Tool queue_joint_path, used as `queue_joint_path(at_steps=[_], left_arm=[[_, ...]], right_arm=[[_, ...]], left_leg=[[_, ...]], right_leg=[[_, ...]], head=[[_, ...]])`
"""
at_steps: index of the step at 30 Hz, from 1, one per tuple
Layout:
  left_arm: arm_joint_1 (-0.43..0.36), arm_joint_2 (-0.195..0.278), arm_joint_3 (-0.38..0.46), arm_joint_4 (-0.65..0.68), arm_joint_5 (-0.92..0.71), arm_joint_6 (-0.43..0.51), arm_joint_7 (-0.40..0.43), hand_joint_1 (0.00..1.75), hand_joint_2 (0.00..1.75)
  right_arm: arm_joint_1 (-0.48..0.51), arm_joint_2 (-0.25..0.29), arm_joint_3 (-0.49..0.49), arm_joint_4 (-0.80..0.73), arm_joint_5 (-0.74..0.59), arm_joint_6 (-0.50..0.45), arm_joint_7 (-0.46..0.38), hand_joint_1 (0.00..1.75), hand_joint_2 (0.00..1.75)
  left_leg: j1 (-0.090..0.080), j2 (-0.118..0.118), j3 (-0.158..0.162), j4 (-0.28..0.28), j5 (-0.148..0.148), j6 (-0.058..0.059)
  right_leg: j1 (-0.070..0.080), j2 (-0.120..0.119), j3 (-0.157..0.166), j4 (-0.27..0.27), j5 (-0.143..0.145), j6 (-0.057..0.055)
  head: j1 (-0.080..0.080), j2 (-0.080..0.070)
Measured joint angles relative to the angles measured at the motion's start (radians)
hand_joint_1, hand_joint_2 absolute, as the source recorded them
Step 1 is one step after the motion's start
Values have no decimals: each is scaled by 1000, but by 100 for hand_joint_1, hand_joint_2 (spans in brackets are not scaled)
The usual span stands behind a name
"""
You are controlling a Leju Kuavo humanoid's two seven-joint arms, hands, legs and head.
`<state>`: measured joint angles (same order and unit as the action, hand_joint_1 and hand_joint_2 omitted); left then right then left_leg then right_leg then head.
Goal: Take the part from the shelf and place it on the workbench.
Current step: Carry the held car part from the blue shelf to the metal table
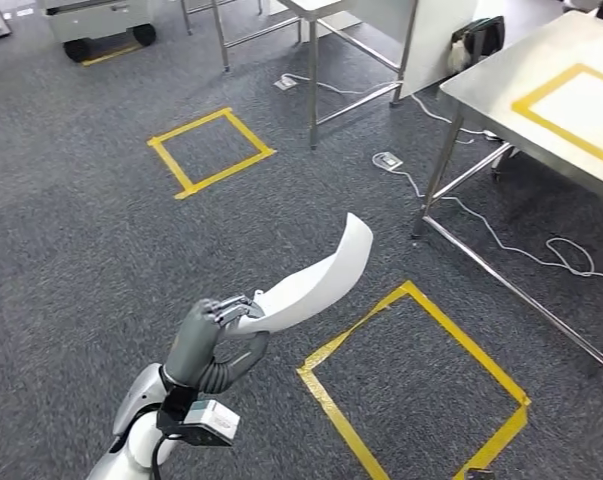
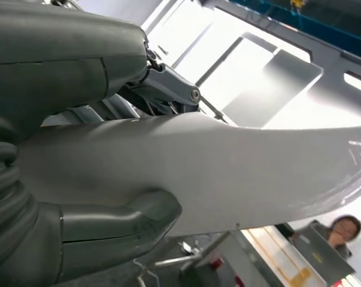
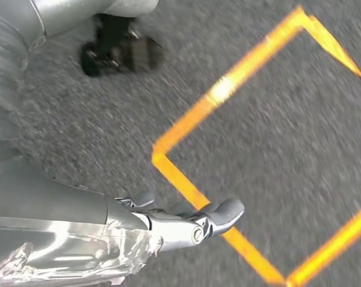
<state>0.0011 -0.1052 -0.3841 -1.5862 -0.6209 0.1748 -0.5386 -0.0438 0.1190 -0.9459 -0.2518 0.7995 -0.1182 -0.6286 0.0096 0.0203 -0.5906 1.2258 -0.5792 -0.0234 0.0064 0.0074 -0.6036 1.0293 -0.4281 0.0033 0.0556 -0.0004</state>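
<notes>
White and curved, the one part (image 1: 313,285) is already off the shelf: the left hand (image 1: 207,340) grips it at its near end, thumb (image 2: 120,230) and fingers (image 2: 169,84) clamped on opposite faces, with the blade-like body reaching forward and up beyond the fingertips. By my judgement the pick is done and the carry is under way, while the placing is left, since the steel surface (image 1: 502,95) with its one yellow-taped frame stands well ahead and to the right of that hand. The right hand (image 3: 187,224) hangs over the carpet by one of the two taped floor squares, holding nothing, fingers loosely extended.
</notes>
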Motion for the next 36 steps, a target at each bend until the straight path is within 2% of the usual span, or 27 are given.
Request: queue_joint_path(at_steps=[2, 3, 4, 7, 8, 9, 10, 11, 12, 13, 15, 17, 18, 19, 20, 21, 22, 23, 24, 26, 28, 29, 31, 32, 33, 34, 36], left_arm=[[2, 4, 0, 0, -1, -1, 0, 175, 175], [3, 5, -1, 0, -2, -2, 0, 175, 175], [3, 6, -2, 0, -3, -4, 0, 175, 175], [4, 10, -5, 0, -7, -8, -1, 175, 175], [4, 11, -6, 0, -8, -9, -1, 175, 175], [4, 11, -7, 0, -9, -10, -1, 175, 175], [3, 11, -8, -1, -10, -11, -1, 175, 175], [1, 11, -8, -2, -10, -11, -1, 175, 175], [0, 10, -9, -3, -10, -11, -1, 175, 175], [-1, 10, -10, -3, -10, -11, -1, 175, 175], [0, 10, -11, -3, -10, -12, -2, 175, 175], [0, 11, -13, -3, -11, -13, -2, 175, 175], [0, 12, -14, -3, -12, -15, -3, 175, 175], [0, 12, -16, -3, -14, -16, -5, 175, 175], [-1, 12, -17, -3, -16, -18, -6, 175, 175], [-1, 12, -19, -3, -18, -20, -8, 175, 175], [-2, 13, -21, -2, -19, -22, -9, 175, 175], [-2, 13, -23, -2, -20, -24, -10, 175, 175], [-2, 14, -24, -1, -21, -25, -11, 175, 175], [-6, 14, -28, -1, -22, -27, -12, 175, 175], [-11, 15, -31, -2, -22, -27, -12, 175, 175], [-13, 15, -31, -2, -22, -27, -13, 175, 175], [-13, 18, -31, -2, -23, -27, -13, 175, 175], [-12, 20, -31, -2, -23, -28, -13, 175, 175], [-12, 21, -31, -2, -23, -28, -13, 175, 175], [-12, 22, -31, -2, -23, -28, -13, 175, 175], [-13, 23, -31, -2, -23, -29, -13, 175, 175]], right_arm=[[-1, 0, -1, 0, 2, 1, 0, 0, 175], [0, 0, -2, 0, 4, 1, 0, 0, 175], [2, 1, -2, 0, 6, 2, 0, 0, 175], [2, 1, -5, 0, 9, 3, 1, 0, 175], [0, 1, -6, 0, 9, 3, 1, 0, 175], [0, 1, -7, 0, 10, 3, 1, 0, 175], [1, 1, -7, 0, 10, 3, 2, 0, 175], [4, 0, -8, 0, 10, 3, 1, 0, 175], [5, 0, -8, 0, 11, 3, 1, 0, 175], [3, 0, -9, 0, 11, 3, 1, 0, 175], [-3, 0, -9, 0, 12, 3, 1, 0, 175], [-3, 0, -9, 0, 13, 3, 2, 0, 175], [0, 0, -10, 0, 14, 3, 2, 0, 175], [2, 0, -10, 0, 14, 3, 2, 0, 175], [4, 0, -10, 0, 15, 3, 2, 0, 175], [5, 0, -10, 0, 17, 3, 3, 0, 175], [4, 0, -11, 1, 18, 4, 3, 0, 175], [3, 0, -11, 1, 20, 4, 3, 0, 175], [2, 0, -11, 1, 21, 4, 4, 0, 175], [-3, 0, -11, 2, 23, 4, 3, 0, 175], [-6, 0, -11, 2, 24, 3, 3, 0, 175], [-9, -1, -11, 2, 24, 3, 3, 0, 175], [-13, -1, -11, 2, 25, 4, 3, 0, 175], [-14, -1, -11, 2, 25, 4, 3, 0, 175], [-14, -1, -11, 2, 25, 5, 3, 0, 175], [-13, -1, -11, 2, 25, 5, 3, 0, 175], [-12, 0, -11, 2, 26, 6, 4, 0, 175]], left_leg=[[0, -12, -78, 69, -50, -2], [0, -15, -97, 64, -52, -2], [0, -20, -103, 32, -28, -2], [7, -68, -87, -137, 132, -5], [7, -82, -84, -176, 164, -1], [7, -88, -82, -201, 176, 6], [5, -80, -73, -208, 175, 15], [3, -72, -61, -214, 174, 24], [2, -62, -46, -218, 173, 33], [0, -51, -31, -218, 169, 40], [-6, -29, -6, -219, 151, 48], [-10, -8, 18, -218, 129, 51], [-11, 1, 33, -218, 118, 52], [-13, 10, 50, -218, 104, 53], [-15, 20, 69, -218, 90, 53], [-17, 29, 85, -218, 75, 53], [-19, 38, 99, -219, 63, 50], [-21, 47, 109, -220, 52, 46], [-22, 55, 116, -220, 45, 42], [-22, 61, 124, -216, 42, 31], [-18, 32, 98, -160, 45, 23], [-16, 13, 65, -106, 35, 17], [-10, -10, -16, 11, -12, 7], [-8, -14, -50, 47, -32, 3], [-6, -15, -72, 55, -32, -1], [-3, -17, -77, 33, -6, -3], [4, -35, -53, -79, 93, -10]], right_leg=[[-1, 32, 16, 0, -15, -2], [-2, 48, 27, 0, -23, -2], [-4, 63, 40, 0, -32, 1], [-9, 103, 67, 3, -63, 16], [-11, 115, 67, 0, -75, 23], [-12, 124, 73, -1, -78, 32], [-14, 129, 78, -9, -82, 38], [-15, 120, 85, -13, -85, 44], [-13, 95, 90, -3, -87, 49], [-12, 65, 79, 23, -98, 52], [-10, 13, 10, 136, -130, 58], [-9, 2, -70, 229, -169, 62], [-8, 0, -91, 233, -174, 61], [-6, -2, -96, 204, -160, 58], [-3, -10, -91, 151, -120, 49], [3, -29, -82, 92, -56, 37], [10, -47, -76, 45, -6, 27], [16, -61, -69, 17, 36, 17], [21, -65, -66, 5, 55, 12], [19, -42, -54, -2, 51, 7], [10, -20, -38, -16, 50, 1], [6, -10, -30, -22, 48, -2], [2, 11, -22, -26, 42, -6], [0, 23, -18, -26, 39, -6], [-2, 35, -13, -26, 35, -5], [-4, 47, -8, -26, 31, -2], [-11, 73, 1, -22, 22, 9]], head=[[-1, 0], [-1, 0], [-1, 0], [-6, 0], [-8, 0], [-10, 0], [-9, 0], [-9, 0], [-5, 0], [-2, 0], [3, 0], [3, 0], [4, 0], [4, 0], [4, 0], [4, 0], [2, 0], [0, 0], [-2, 0], [-5, 0], [-6, 0], [-7, 0], [-8, 0], [-8, 0], [-8, 0], [-8, 0], [-8, 0]])
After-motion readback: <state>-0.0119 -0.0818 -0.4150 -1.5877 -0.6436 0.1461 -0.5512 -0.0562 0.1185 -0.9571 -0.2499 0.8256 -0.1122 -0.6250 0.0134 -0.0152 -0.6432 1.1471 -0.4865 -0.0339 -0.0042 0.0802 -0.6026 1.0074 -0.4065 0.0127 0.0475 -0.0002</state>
